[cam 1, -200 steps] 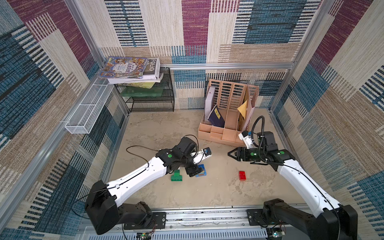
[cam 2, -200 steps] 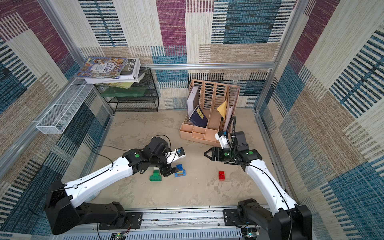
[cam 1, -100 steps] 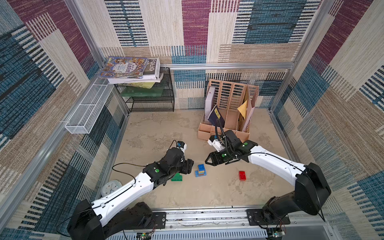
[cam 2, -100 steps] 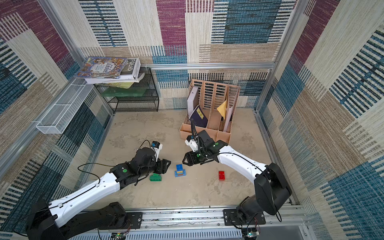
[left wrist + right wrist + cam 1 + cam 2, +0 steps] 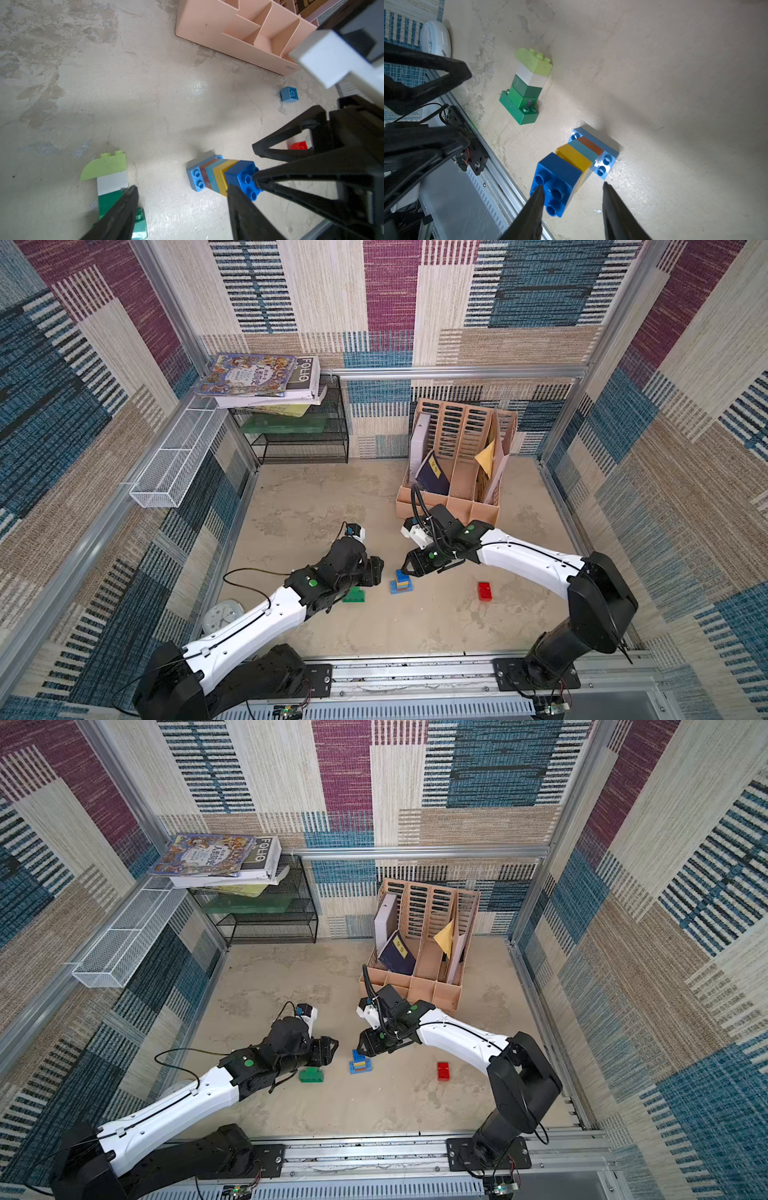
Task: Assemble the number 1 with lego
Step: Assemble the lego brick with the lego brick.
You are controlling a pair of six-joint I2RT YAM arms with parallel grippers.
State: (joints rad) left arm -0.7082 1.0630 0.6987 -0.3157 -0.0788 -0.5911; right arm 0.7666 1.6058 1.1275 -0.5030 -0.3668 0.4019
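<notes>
Right gripper (image 5: 572, 189) at the blue-topped lego stack (image 5: 574, 159)
We see its jaws open, top brick beside one finger; left gripper (image 5: 182, 193) jaws open, empty.

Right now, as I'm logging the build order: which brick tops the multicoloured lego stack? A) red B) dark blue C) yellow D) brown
B: in the right wrist view the dark blue brick caps the stack, directly above the yellow brick.

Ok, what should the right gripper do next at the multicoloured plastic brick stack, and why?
Probably shift the right gripper sideways to centre the dark blue top brick between its open jaws: one fingertip overlaps its studs, the other stands clear.
</notes>
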